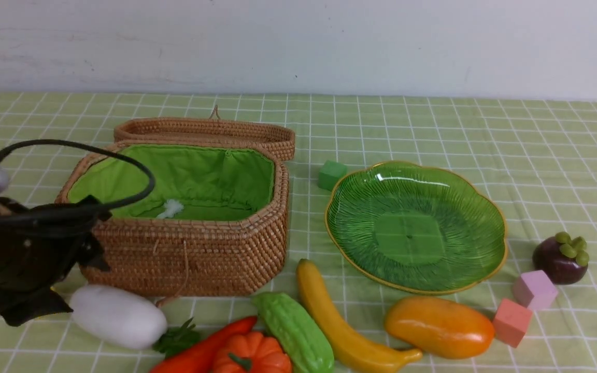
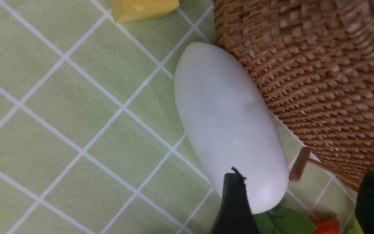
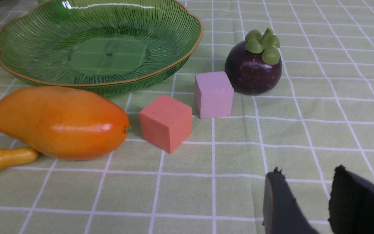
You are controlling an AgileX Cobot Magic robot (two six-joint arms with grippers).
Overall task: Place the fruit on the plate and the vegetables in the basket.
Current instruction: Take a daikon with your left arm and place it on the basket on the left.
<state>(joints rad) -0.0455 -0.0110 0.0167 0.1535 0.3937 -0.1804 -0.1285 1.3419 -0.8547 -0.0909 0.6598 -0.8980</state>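
Centre the spread left fingers (image 2: 235, 204) over the white toy radish (image 2: 226, 123), lying on the counter (image 2: 60, 113) beside the brown woven rattan basket (image 2: 320, 81); pinch its thick middle; lift above the rim; leave the right fingers (image 3: 281, 204) parted, empty.

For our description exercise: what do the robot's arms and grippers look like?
The left arm is dark and bulky, with a thin black cable looping over it. Both the left gripper and right gripper have flat black fingers with ragged tips. No markings are visible.
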